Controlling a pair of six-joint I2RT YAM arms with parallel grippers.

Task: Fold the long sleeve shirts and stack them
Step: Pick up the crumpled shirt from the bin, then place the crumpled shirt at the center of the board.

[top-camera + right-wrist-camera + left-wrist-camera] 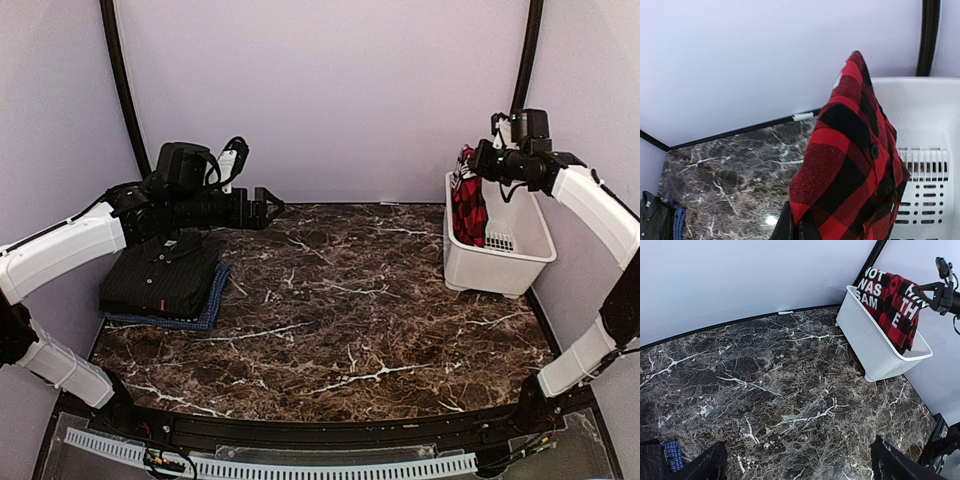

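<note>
Two shirts are stacked at the left of the table (350, 300) — the black shirt (160, 275) on the blue shirt (212, 310). The checked shirt (468, 205) is pinched by the right gripper (480, 160) over the white basket (500, 270); the left gripper (270, 208) is held wide apart.

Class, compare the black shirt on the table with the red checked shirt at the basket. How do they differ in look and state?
The black shirt is dark all over; the red checked shirt has red-and-black squares with white letters. The black shirt lies folded flat on a blue shirt; the red checked shirt hangs bunched from the right gripper at the basket. Both are cloth shirts.
</note>
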